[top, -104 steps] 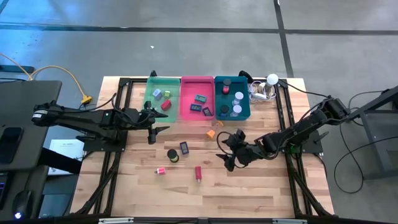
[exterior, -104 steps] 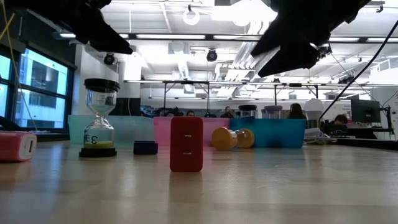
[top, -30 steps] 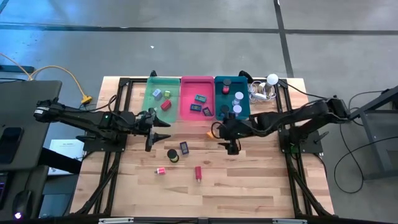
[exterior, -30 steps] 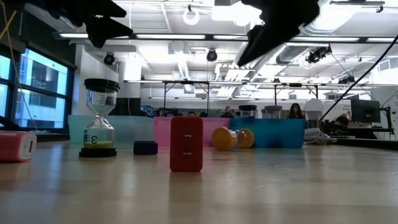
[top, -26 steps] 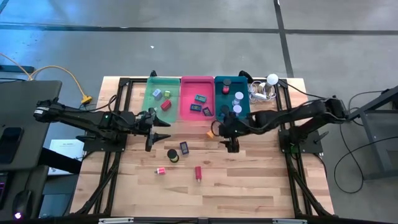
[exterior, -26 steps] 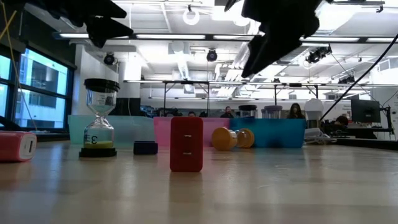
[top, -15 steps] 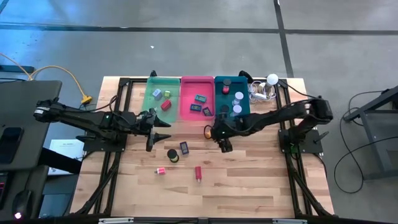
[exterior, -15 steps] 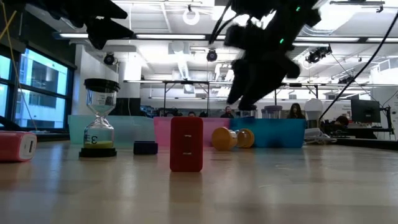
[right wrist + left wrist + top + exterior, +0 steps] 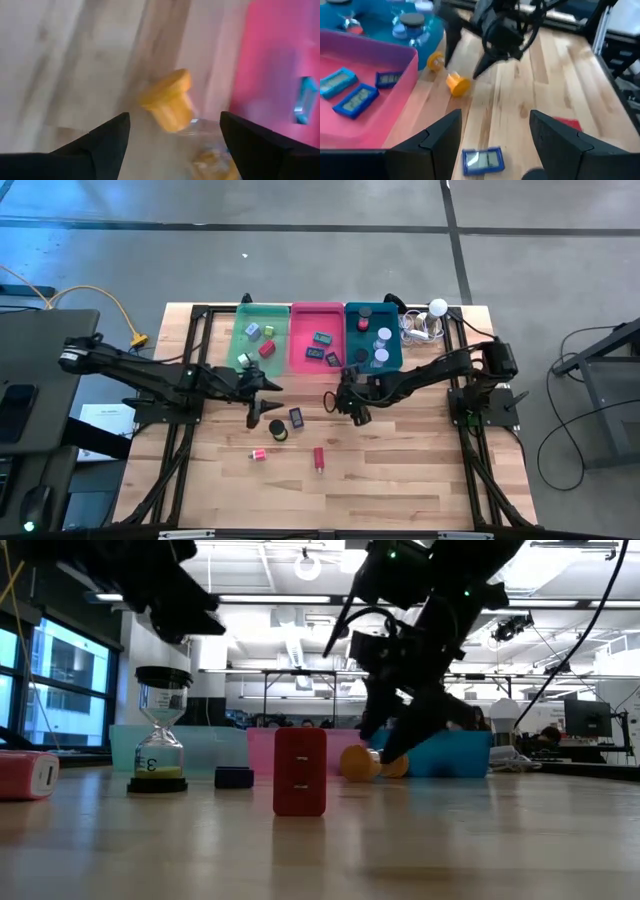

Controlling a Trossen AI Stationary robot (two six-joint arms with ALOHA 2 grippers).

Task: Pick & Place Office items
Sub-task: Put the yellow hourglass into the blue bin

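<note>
Plainly, the step in hand is the reach for a pick, with nothing lifted yet. Nearest the table's front edge lie a red block (image 9: 319, 457) and a small pink item (image 9: 259, 454), both well apart from either gripper. Just behind them stand a black timer (image 9: 276, 428) and a blue clip (image 9: 296, 417). The left gripper (image 9: 495, 117) hovers over that pair with its fingers spread and nothing between them. I judge it to be waiting, or lining up on the clip.

Farther back, the right gripper (image 9: 173, 116) is low over the bare wood just in front of the pink tray (image 9: 305, 362). Its fingers are wide apart and hold nothing. The orange timer (image 9: 167, 100) lies on its side on the table, close beside the tray's front wall, and sits in the gap between those fingers. They straddle it but are apart from it (its far end is too blurred to place).

The next move, as I read it, is to settle around the timer's body and close without nudging it, since a thing lying on its side like this may roll. It would then be carried to a tray behind; which one I cannot tell.
</note>
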